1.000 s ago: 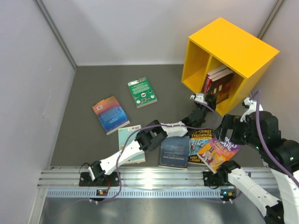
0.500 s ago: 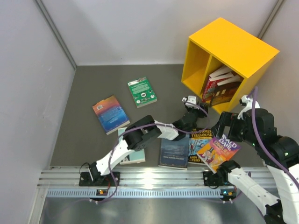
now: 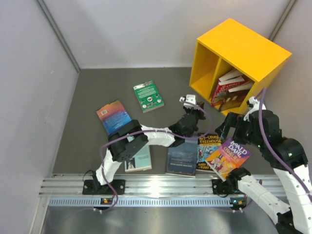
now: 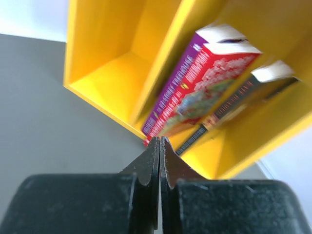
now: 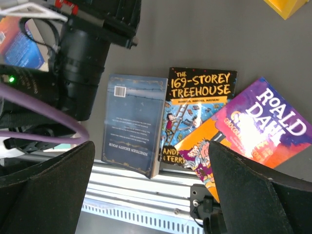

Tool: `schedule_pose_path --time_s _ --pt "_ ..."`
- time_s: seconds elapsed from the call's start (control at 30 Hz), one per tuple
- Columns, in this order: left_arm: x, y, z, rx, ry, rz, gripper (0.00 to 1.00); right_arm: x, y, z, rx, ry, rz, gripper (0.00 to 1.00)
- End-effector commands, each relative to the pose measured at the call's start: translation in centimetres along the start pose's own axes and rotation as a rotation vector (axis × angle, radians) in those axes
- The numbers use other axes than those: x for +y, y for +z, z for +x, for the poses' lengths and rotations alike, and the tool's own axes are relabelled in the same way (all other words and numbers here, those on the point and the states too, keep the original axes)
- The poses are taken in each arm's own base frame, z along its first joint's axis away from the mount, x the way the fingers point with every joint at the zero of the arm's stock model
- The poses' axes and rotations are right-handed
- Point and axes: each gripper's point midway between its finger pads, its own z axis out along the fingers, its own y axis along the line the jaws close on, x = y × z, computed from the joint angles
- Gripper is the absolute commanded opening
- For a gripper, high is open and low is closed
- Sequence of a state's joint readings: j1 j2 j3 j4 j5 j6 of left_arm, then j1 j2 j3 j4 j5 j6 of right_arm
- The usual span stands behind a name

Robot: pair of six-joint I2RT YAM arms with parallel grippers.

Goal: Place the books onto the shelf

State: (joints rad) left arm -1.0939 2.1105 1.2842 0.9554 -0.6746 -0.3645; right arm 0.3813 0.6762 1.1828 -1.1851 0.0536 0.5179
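Books (image 3: pixel 231 87) first: a few lean together in the right compartment of the yellow shelf (image 3: pixel 243 46) at 2 o'clock, and the rest lie flat on the tabletop (image 3: pixel 87 97). My left gripper (image 4: pixel 159 146), pinched shut on nothing, sits just off the shelf's mouth, so I judge one placing finished. My right gripper (image 5: pixel 150 146) hangs with jaws wide above the Roald Dahl book (image 3: pixel 228 157) and the Treehouse book (image 3: pixel 208 151) at 5 o'clock. Next call: drop onto the Dahl, which overlaps its neighbour, and catch an edge. Thin cover, tricky pinch.
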Motion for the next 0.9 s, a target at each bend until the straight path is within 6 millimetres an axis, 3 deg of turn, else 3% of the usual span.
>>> schedule_pose_path --time_s 0.0,0.07,0.1,0.13,0.17,0.2,0.23,0.27,0.3,0.37,0.4,0.53,0.7,0.87 --pt "2.1 2.2 0.8 0.019 0.072 -0.09 0.0 1.2 0.6 -1.4 -0.04 0.05 -0.038 1.0" --pt "1.3 3.9 0.9 0.014 0.047 -0.06 0.0 1.2 0.5 -1.1 -0.027 0.063 -0.038 1.0" --pt "2.4 4.8 2.6 0.038 0.034 -0.074 0.0 1.1 0.3 -1.0 -0.027 0.068 -0.038 1.0" --pt "2.5 5.6 3.0 0.044 0.016 -0.076 0.0 0.9 0.2 -0.9 -0.027 0.072 -0.029 1.0" --pt "1.6 7.0 2.0 0.023 -0.021 -0.061 0.0 0.6 -0.1 -0.6 -0.026 0.08 -0.02 1.0" --pt "2.4 7.7 4.1 0.062 -0.013 -0.061 0.0 0.5 -0.4 -0.6 -0.03 0.085 -0.015 1.0" --pt "1.5 9.0 3.0 0.032 -0.039 -0.046 0.0 0.3 -0.5 -0.5 -0.033 0.091 -0.005 1.0" --pt "1.4 9.6 3.1 0.029 -0.045 -0.044 0.0 0.1 -0.7 -0.5 -0.036 0.094 0.003 1.0" --pt "2.0 10.1 4.7 0.054 -0.031 -0.049 0.0 -0.1 -0.9 -0.4 -0.036 0.098 0.011 1.0" --pt "1.2 11.6 3.8 0.033 -0.062 -0.035 0.0 -0.4 -1.2 -0.4 -0.04 0.1 0.026 1.0" --pt "1.7 12.0 4.6 0.043 -0.063 -0.041 0.0 -0.4 -1.3 -0.6 -0.043 0.103 0.029 1.0" --pt "0.8 12.9 4.4 0.052 -0.12 -0.027 0.0 -0.7 -1.2 -0.8 -0.053 0.109 0.052 1.0" --pt "0.7 12.9 6.1 0.082 -0.203 -0.059 0.0 -0.5 -0.1 -0.8 -0.04 0.111 0.054 1.0" --pt "-1.6 13.0 6.9 0.093 -0.223 -0.027 0.0 -0.3 0.8 -1.0 -0.031 0.104 0.052 1.0"
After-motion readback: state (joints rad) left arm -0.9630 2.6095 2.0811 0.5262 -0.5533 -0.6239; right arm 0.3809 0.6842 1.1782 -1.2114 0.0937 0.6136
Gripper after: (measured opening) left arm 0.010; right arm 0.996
